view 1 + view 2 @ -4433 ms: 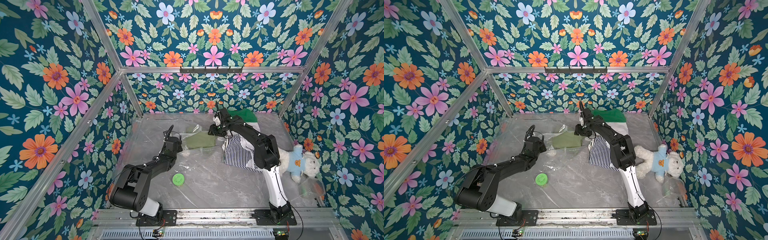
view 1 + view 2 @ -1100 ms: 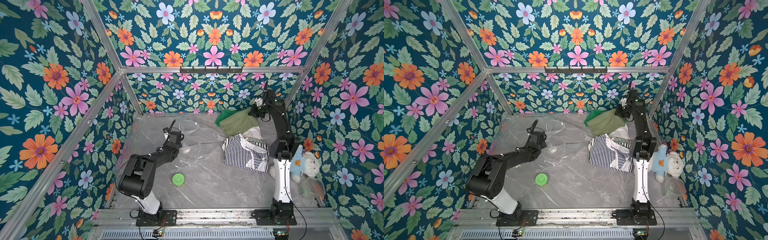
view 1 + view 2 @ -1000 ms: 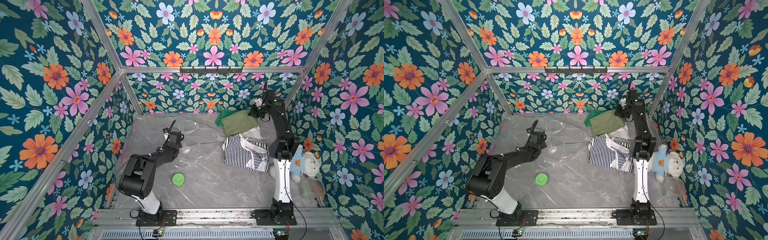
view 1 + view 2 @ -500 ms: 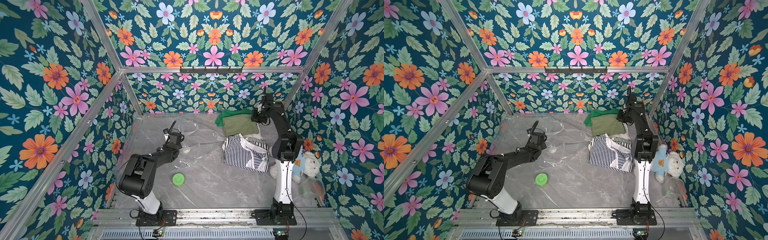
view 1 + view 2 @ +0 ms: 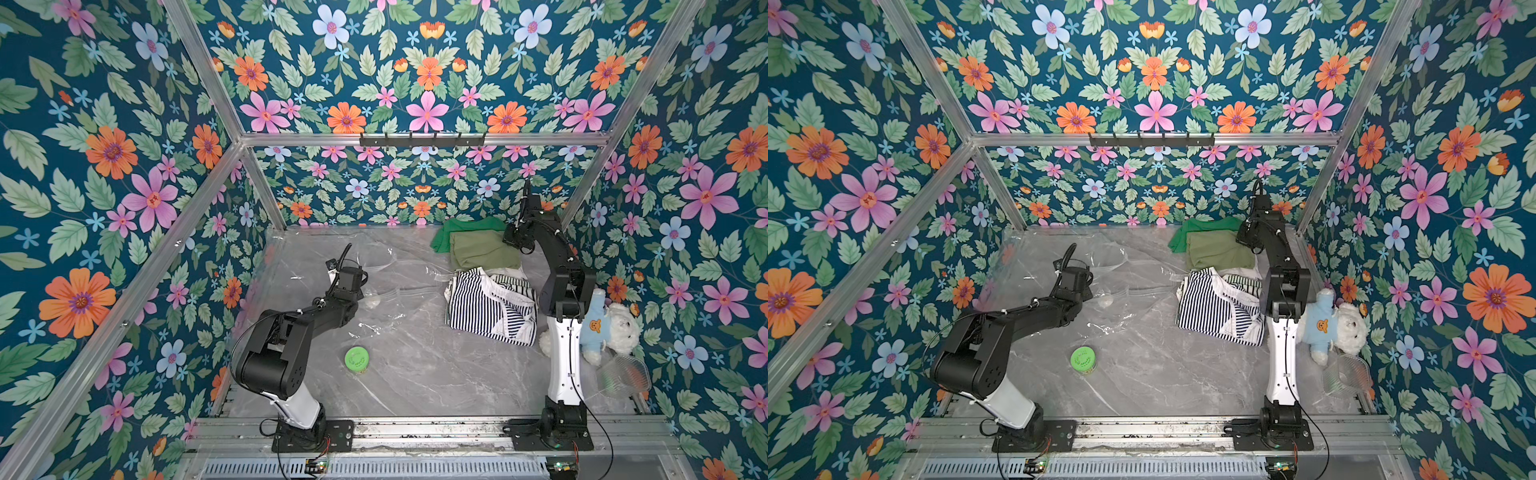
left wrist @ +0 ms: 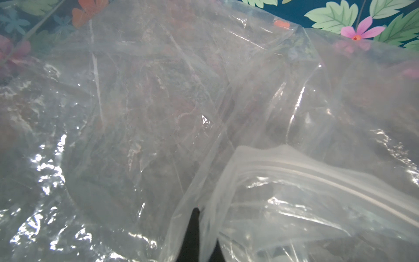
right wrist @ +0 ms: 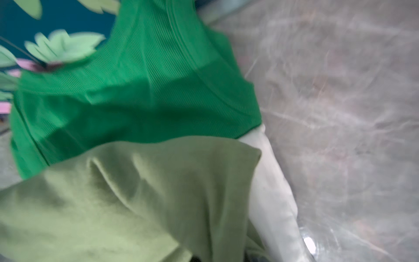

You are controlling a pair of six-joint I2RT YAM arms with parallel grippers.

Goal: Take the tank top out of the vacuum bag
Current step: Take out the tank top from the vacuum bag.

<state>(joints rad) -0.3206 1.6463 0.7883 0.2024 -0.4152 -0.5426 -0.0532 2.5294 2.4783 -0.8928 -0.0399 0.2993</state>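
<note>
Our left claw (image 6: 199, 236) was clenched on a fold of the vacuum bag (image 5: 374, 266). In the left wrist view the clear film bunched up right at its dark fingertips, and the bag's zip strip (image 6: 317, 172) ran off just beside them. We judged this grip to be an anchor, pinning the slippery plastic to the desk (image 5: 415, 374) so it could not slide along with whatever was pulled from it. From there the bag spread flat and empty-looking across the far left half of the desk, crinkled and glossy, with its small round white valve (image 5: 372, 300) near the left wrist. Our right claw (image 5: 512, 244) hung at the far right corner, at the edge of the olive-green tank top (image 5: 484, 251). We could not tell whether it was gripping the cloth or had let go, since its fingertips were hidden in the blurred right wrist view. The tank top lay just beside the bag, folded into a soft rectangle with a few loose creases. It rested partly on a brighter green ribbed garment (image 5: 465, 226) and just behind a striped garment (image 5: 486, 303). By our reckoning, the removal was essentially done, and only the release was left to confirm.
</note>
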